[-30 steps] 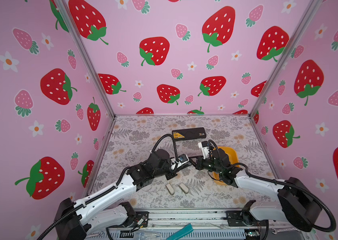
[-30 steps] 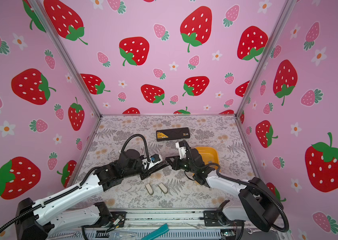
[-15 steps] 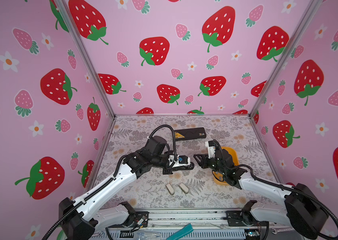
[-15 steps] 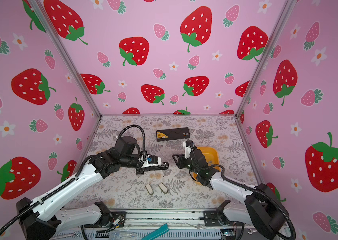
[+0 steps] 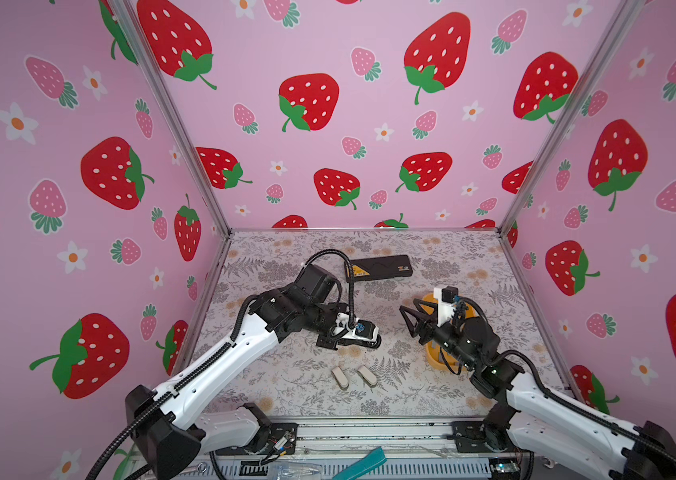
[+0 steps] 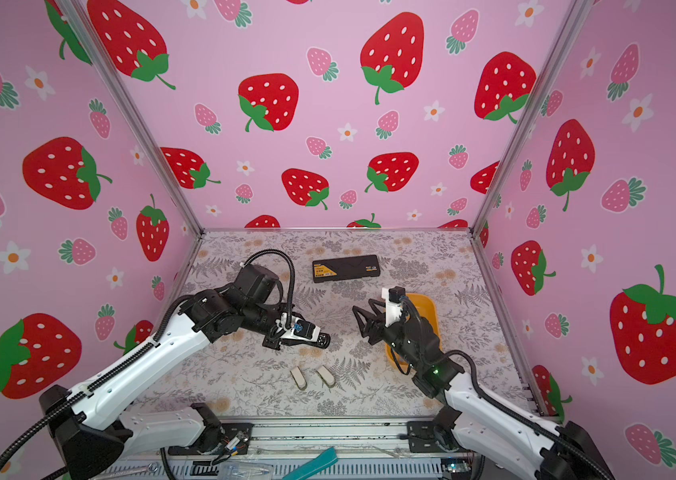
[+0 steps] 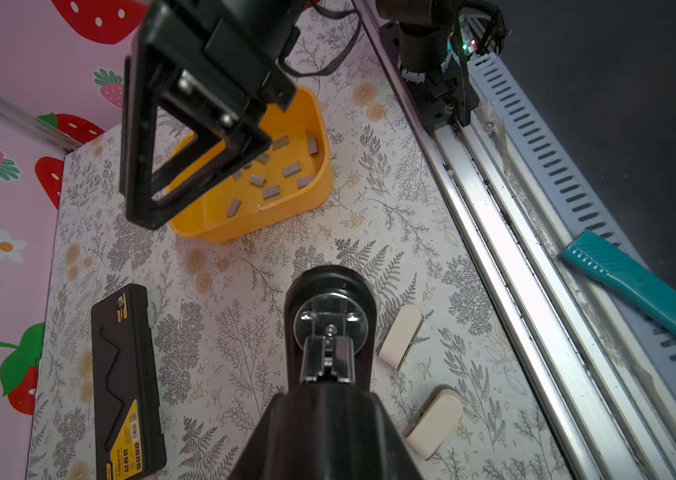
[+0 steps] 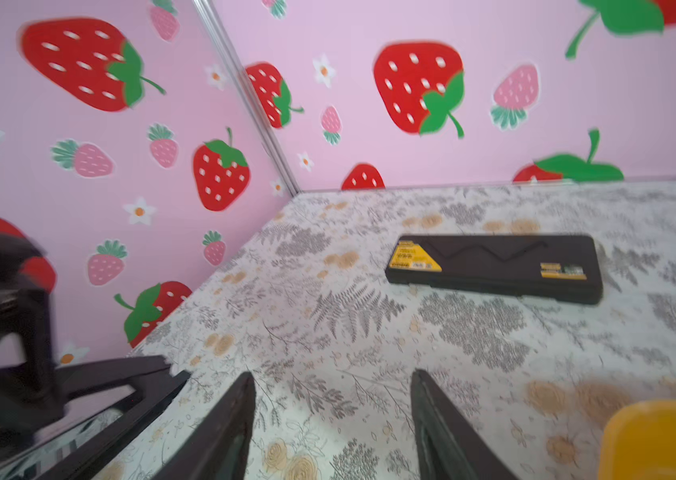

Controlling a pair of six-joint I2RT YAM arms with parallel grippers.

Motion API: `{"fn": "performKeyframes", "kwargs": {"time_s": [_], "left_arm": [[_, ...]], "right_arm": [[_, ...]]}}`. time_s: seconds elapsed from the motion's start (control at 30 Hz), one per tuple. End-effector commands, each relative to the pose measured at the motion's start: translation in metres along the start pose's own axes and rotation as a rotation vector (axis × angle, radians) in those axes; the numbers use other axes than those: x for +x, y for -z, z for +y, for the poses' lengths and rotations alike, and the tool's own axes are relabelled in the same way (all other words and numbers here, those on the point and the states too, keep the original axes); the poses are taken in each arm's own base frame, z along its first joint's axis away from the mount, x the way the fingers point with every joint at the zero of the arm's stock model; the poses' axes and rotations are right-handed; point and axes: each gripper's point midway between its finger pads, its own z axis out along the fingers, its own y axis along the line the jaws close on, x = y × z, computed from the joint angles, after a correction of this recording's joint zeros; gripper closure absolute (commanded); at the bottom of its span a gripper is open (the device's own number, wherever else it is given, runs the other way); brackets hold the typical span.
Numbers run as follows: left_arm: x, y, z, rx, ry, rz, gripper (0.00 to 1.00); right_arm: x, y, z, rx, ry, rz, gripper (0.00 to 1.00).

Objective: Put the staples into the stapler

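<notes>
My left gripper [image 5: 353, 338] is shut on the black stapler [image 5: 371, 343], holding it high over the middle of the mat. The left wrist view looks along the stapler [image 7: 330, 324], with its chrome parts on show; it hides the jaws. My right gripper [image 5: 407, 320] stands open and empty to the stapler's right, a gap between them; in the right wrist view only mat lies between its fingertips [image 8: 332, 374]. Several small grey staples [image 7: 290, 169] lie loose in the yellow tray [image 7: 245, 224], under and behind the right gripper.
A black box with a yellow label [image 5: 378, 268] lies at the back of the mat. Two cream oblong pieces [image 5: 340, 377] [image 5: 367, 374] lie near the front edge. A teal tool [image 5: 359, 469] rests on the front rail. Pink walls close three sides.
The two grippers met over the stapler a second ago. The right gripper has since opened, let go and drawn back right towards the tray. The left arm has kept hold of the stapler.
</notes>
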Motion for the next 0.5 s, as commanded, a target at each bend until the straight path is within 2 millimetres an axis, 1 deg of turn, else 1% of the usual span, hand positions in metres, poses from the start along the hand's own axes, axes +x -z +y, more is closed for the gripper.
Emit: {"fn": "performKeyframes", "kwargs": {"time_s": [0.0, 0.03, 0.1, 0.17, 0.23, 0.3, 0.37, 0.47], "left_arm": [[-0.007, 0.023, -0.002, 0.04, -0.071, -0.013, 1.0], [-0.004, 0.022, -0.003, 0.039, -0.066, -0.017, 1.0], [0.009, 0.012, -0.007, 0.008, -0.066, -0.026, 1.0], [0.019, 0.006, -0.013, 0.012, -0.086, -0.002, 1.0], [0.026, 0.005, -0.013, 0.02, -0.074, 0.04, 1.0], [0.025, 0.005, -0.012, 0.017, -0.067, 0.034, 1.0], [0.02, 0.003, -0.014, 0.032, -0.064, 0.007, 1.0], [0.015, 0.001, -0.01, 0.04, -0.054, 0.016, 1.0]], "right_arm": [[-0.029, 0.029, 0.05, -0.264, 0.171, -0.225, 0.34], [-0.027, 0.034, 0.058, -0.309, 0.208, -0.231, 0.36], [-0.02, 0.033, 0.069, -0.346, 0.261, -0.205, 0.38], [-0.015, 0.027, 0.081, -0.384, 0.284, -0.163, 0.41], [-0.006, 0.019, 0.095, -0.438, 0.302, -0.096, 0.45], [0.003, 0.013, 0.106, -0.47, 0.32, -0.049, 0.45], [0.011, 0.012, 0.116, -0.5, 0.341, -0.032, 0.43], [0.02, 0.009, 0.124, -0.505, 0.38, -0.009, 0.43]]}}
